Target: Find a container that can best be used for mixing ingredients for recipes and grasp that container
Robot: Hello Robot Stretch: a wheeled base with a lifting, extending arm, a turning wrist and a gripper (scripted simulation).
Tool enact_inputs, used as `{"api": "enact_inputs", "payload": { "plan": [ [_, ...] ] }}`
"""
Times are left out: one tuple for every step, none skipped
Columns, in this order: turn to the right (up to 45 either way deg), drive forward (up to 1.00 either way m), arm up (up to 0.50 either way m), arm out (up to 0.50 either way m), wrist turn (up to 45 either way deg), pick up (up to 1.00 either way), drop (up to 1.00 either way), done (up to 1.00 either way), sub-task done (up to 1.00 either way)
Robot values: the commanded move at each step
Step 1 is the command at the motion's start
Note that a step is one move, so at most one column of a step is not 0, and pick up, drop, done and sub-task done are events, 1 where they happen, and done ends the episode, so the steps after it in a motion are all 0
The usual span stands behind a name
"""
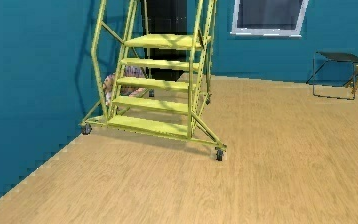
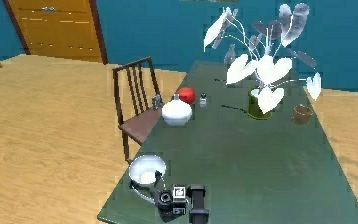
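At near edge of green table (image 2: 272, 165) we see gripper (image 2: 163, 200) close to pale bowl (image 2: 147, 171); we cannot tell whether it holds anything. Wooden chair (image 2: 137, 95) alongside.

No words, numbers or signs can be read. The small white squares (image 2: 178, 191) bear only black marks.
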Motion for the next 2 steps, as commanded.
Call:
{"api": "enact_inputs", "payload": {
  "plan": [
    [0.0, 0.00, 0.10, 0.00, 0.0, 0.00, 0.00, 0.00, 0.00],
    [0.0, 0.00, 0.00, 0.00, 0.0, 0.00, 0.00, 1.00, 0.00]
  ]
}}
